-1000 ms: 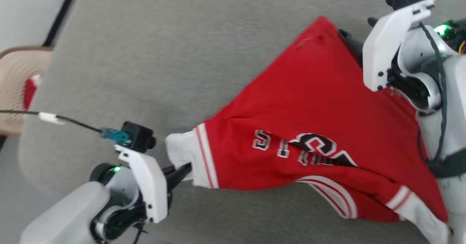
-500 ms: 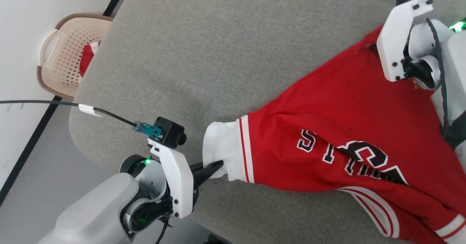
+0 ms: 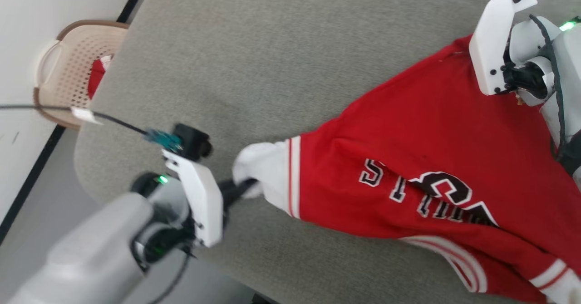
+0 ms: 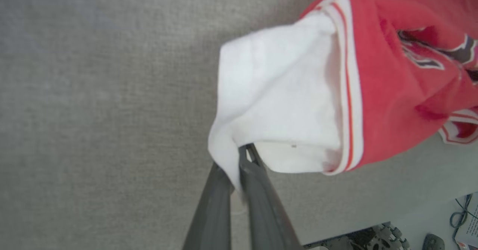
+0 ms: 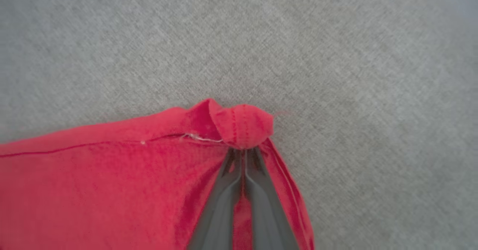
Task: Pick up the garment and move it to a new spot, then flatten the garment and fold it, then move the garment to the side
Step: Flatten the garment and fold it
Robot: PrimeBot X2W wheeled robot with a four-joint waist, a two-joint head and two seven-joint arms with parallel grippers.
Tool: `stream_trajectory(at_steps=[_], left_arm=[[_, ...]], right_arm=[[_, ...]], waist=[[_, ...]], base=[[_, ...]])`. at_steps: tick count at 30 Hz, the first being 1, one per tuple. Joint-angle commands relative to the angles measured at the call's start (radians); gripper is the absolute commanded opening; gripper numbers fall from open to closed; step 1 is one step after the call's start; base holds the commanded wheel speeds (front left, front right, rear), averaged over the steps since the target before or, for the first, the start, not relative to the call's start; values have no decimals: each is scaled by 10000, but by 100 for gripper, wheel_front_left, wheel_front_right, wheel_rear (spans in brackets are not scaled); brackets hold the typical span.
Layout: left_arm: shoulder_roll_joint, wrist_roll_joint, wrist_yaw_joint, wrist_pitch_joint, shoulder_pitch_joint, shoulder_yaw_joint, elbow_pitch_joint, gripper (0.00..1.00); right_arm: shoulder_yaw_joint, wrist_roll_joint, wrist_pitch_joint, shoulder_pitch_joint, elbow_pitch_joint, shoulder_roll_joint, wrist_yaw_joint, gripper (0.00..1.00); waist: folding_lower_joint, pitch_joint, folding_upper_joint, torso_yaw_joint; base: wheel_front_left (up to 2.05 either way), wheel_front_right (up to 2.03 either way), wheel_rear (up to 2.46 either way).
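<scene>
Red garment (image 3: 408, 127) sprawls across the right of the frame on our grey bench (image 3: 254, 45); our left pincer (image 4: 242, 153) clamps its white sleeve (image 4: 280, 104) (lower centre), our right pincer (image 5: 244, 149) pinches a red hem corner (image 5: 242, 125).

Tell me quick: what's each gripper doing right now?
Left gripper: closed, holding the garment by its white sleeve.
Right gripper: closed on the garment's red corner.
</scene>
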State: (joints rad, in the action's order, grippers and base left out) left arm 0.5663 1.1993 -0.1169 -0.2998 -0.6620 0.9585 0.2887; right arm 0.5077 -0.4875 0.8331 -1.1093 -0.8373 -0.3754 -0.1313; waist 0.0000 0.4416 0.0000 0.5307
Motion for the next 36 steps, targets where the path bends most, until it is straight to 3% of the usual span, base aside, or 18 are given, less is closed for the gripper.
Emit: stream_trajectory(at_steps=[1,9,22,30,36], left_arm=[[162,105,-44,-58,-228,-111,35,0],[1624,-231,181,-881,-1645,-676,-321,0],[3294,-775,583,-1837,-3865,-1592,-824,0],[3207,-1377,769,-1663,-4839,-1820,-313,0],[2482,-2238,683,-791,-6092,-1863,963,0]], right_arm=[[160,-75,85,388,-244,-193,10,0],[283,-814,-1048,-424,1326,-492,6,0],[-929,-1280,-1104,-47,4191,-1057,8,0],[-2204,-628,-819,261,5313,-743,8,0],[-3467,748,-1396,-215,4990,165,8,0]], waist=[[0,-109,0,-193],[0,-552,0,-1375],[0,-1219,0,-2972],[0,-1381,0,-3494],[0,-1127,0,-3799]], base=[[0,0,0],[0,0,0],[0,0,0],[0,0,0],[0,0,0]])
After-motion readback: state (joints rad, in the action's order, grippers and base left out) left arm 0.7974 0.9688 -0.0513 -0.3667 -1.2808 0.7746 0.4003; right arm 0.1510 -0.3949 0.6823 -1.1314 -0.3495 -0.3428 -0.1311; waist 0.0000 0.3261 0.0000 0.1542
